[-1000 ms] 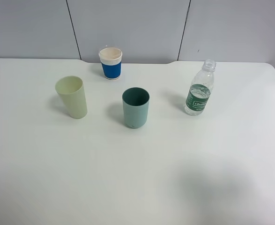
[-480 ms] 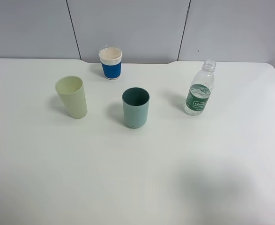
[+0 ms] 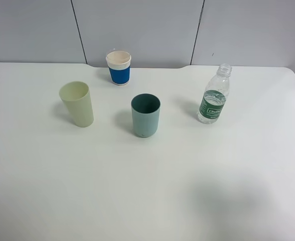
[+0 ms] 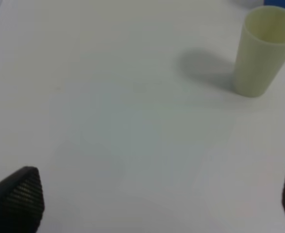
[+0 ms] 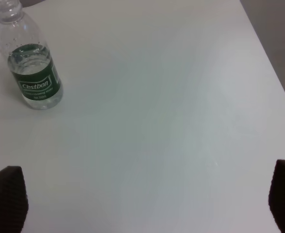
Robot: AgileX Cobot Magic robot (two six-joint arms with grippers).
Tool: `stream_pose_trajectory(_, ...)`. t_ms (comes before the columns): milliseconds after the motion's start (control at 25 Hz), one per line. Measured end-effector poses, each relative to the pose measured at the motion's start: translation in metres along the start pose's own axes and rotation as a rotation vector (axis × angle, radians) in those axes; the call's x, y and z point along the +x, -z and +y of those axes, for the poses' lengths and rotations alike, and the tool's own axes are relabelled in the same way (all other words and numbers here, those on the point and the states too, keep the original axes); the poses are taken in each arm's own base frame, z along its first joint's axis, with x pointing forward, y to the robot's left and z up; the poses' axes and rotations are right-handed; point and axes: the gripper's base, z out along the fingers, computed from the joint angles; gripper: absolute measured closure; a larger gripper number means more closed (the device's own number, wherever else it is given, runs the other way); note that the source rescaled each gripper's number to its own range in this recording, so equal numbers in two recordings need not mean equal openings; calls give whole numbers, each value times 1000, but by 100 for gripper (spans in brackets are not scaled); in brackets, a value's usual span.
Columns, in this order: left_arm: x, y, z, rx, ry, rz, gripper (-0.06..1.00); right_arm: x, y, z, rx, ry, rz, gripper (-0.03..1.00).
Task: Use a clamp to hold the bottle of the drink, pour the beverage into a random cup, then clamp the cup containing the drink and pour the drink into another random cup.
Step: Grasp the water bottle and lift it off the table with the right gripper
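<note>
Filling almost every picture is the big white worktop [image 3: 147, 196]. Its near edge and side edges are cut off in the high view. A soft grey shadow lies on it at the front right, and I cannot tell what makes it.

Next in size is the clear bottle [image 3: 213, 95] with a green label. It stands upright on the right side of the worktop, well apart from the cups. In the right wrist view its top is cut off by the picture edge. The drink reaches about the top of the label.

A pale green cup [image 3: 77, 104] stands on the left. A teal cup [image 3: 145, 115] stands in the middle, between that cup and the bottle. It is dark inside, so I cannot tell if it holds anything. A small blue paper cup [image 3: 119, 68] with a white rim stands at the back, near the wall. Only a thin blue bit of it shows in the left wrist view.

The left pincer [image 4: 152, 199] is wide open and holds nothing. Only its two dark fingertips [image 4: 18, 199] show, cut off at the corners. The right pincer [image 5: 144, 196] is wide open too, with nothing in it. It is well away from the bottle.
</note>
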Motion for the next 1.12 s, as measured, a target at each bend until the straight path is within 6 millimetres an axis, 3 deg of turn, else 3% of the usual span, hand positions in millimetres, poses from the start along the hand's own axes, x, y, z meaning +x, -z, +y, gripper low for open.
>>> stream_pose_trajectory(280,0,0,0,0,0,0,-6,-5,-10,1,-8,2,69,-3)
stream_pose_trajectory(480,0,0,0,0,0,0,-6,-30,-27,2,-11,23,97,-3)
stream_pose_trajectory(840,0,0,0,0,0,0,-6,-62,-83,7,-41,101,125,-3)
stream_pose_trajectory(1120,0,0,0,0,0,0,-6,-68,-132,11,-76,133,204,-3)
